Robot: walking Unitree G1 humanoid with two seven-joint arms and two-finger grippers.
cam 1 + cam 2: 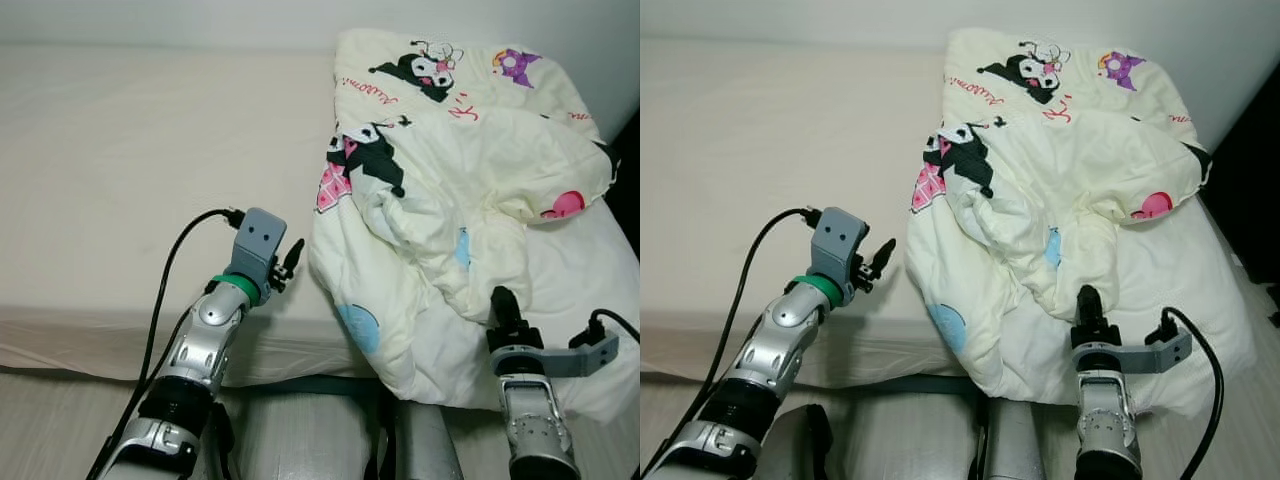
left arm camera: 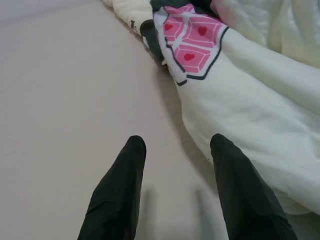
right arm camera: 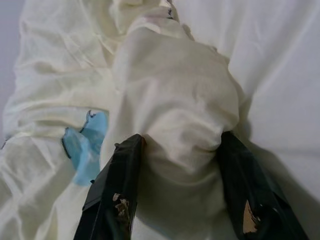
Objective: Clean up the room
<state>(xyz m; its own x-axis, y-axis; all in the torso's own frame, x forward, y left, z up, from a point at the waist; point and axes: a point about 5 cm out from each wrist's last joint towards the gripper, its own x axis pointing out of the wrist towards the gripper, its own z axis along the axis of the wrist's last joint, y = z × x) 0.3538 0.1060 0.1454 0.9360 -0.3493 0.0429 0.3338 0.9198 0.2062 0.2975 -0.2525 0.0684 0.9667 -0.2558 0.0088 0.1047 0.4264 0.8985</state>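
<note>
Crumpled in a heap, one cream quilt (image 1: 470, 190) with cartoon prints lies on the bed (image 1: 120, 170), bunched ahead of the right pincer (image 3: 180, 150) and just off to the right of the left pincer (image 2: 175, 145). A rounded fold of it bulges between the right pincer's two black fingers (image 3: 117, 185); both fingers stand wide open around it, so that pincer does not grasp the cloth. The left pincer hovers released over the bare sheet, fingers spread, the quilt's edge with a pink printed patch (image 2: 192, 42) lying near its right finger but apart from it.

Likely the step in hand is gathering or spreading the quilt to tidy the bed. What could go wrong: the fold is thick and soft, so a pull may draw out a single layer and let the rest slide free, or drag the whole heap toward the bed's near edge and onto the floor (image 1: 40, 420). If one pincer held and the other stayed empty, any lift would hang lopsided and bunch further.

Count: one quilt, one bed, two pincers, two cables (image 1: 165, 290) on the wrists.
</note>
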